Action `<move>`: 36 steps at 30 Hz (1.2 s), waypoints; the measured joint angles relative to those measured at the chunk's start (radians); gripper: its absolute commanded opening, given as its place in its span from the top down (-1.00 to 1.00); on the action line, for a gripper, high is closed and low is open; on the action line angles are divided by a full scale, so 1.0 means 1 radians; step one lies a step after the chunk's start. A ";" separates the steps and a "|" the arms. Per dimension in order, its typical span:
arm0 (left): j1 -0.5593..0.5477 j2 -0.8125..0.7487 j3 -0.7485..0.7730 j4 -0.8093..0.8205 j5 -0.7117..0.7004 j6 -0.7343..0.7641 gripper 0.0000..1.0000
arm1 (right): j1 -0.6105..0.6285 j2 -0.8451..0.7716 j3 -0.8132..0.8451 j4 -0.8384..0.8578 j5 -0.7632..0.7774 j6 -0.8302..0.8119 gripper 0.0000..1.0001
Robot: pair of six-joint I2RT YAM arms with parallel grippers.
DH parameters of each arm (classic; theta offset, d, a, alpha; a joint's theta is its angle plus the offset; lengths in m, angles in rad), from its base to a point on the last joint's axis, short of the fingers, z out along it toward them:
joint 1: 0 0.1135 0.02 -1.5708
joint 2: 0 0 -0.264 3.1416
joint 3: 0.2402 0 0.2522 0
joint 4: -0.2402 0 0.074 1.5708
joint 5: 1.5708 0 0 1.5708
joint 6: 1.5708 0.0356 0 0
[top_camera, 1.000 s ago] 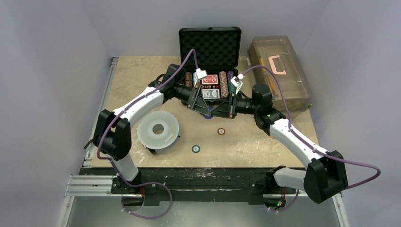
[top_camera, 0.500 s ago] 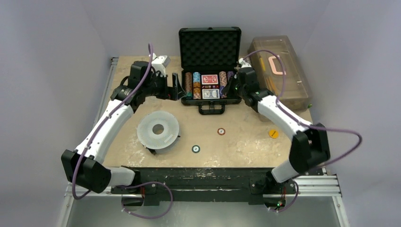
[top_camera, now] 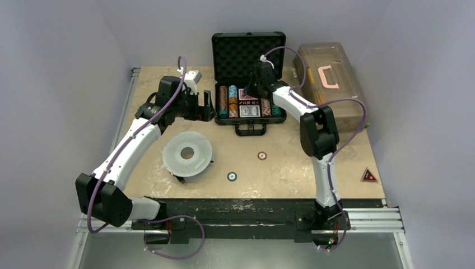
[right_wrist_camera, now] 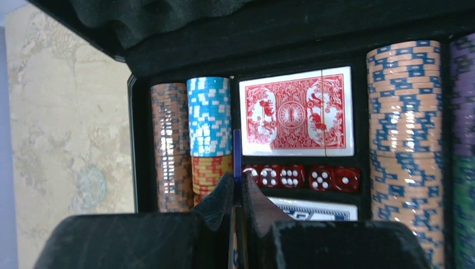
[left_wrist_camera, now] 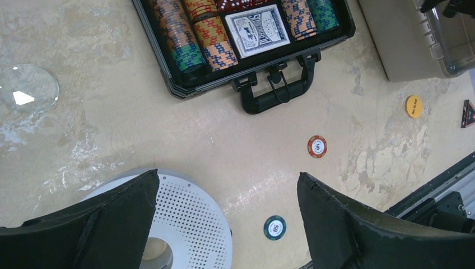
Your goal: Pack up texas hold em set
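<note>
The black briefcase (top_camera: pixel 249 120) lies open at the back middle of the table, foam lid (top_camera: pixel 248 53) upright. It holds rows of coloured chips (right_wrist_camera: pixel 208 117), a red deck (right_wrist_camera: pixel 297 112), red dice (right_wrist_camera: pixel 302 176) and a blue-backed deck (left_wrist_camera: pixel 260 31). My right gripper (right_wrist_camera: pixel 237 182) hovers over the tray, shut on a thin blue piece (right_wrist_camera: pixel 237 151) seen edge-on. My left gripper (left_wrist_camera: pixel 228 176) is open and empty beside the case's left end. A red chip (top_camera: pixel 261 155), a dark green chip (top_camera: pixel 232 176) and a yellow button (left_wrist_camera: pixel 414 106) lie loose on the table.
A grey-white perforated disc (top_camera: pixel 187 153) lies at the front left. A translucent brown toolbox (top_camera: pixel 331 84) stands right of the case. A red and black triangle (top_camera: pixel 368 175) sits near the right front edge. A clear round lens (left_wrist_camera: pixel 28 87) lies left of the case.
My right arm has swung left from the case's right end to over the tray. The left arm has moved left. The triangle now shows at the front right.
</note>
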 measured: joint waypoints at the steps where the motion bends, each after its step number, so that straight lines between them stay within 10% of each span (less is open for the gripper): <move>1: 0.000 0.000 0.000 0.000 0.002 0.000 -0.79 | 0.000 0.019 0.016 0.001 -0.009 0.009 1.00; 15: 0.000 0.002 0.000 0.002 0.026 0.000 -0.79 | -0.004 0.181 0.148 0.033 -0.077 0.071 0.82; 36: 0.005 0.021 -0.002 0.003 0.013 -0.001 -0.82 | -0.004 0.066 0.153 -0.237 0.085 -0.139 -0.42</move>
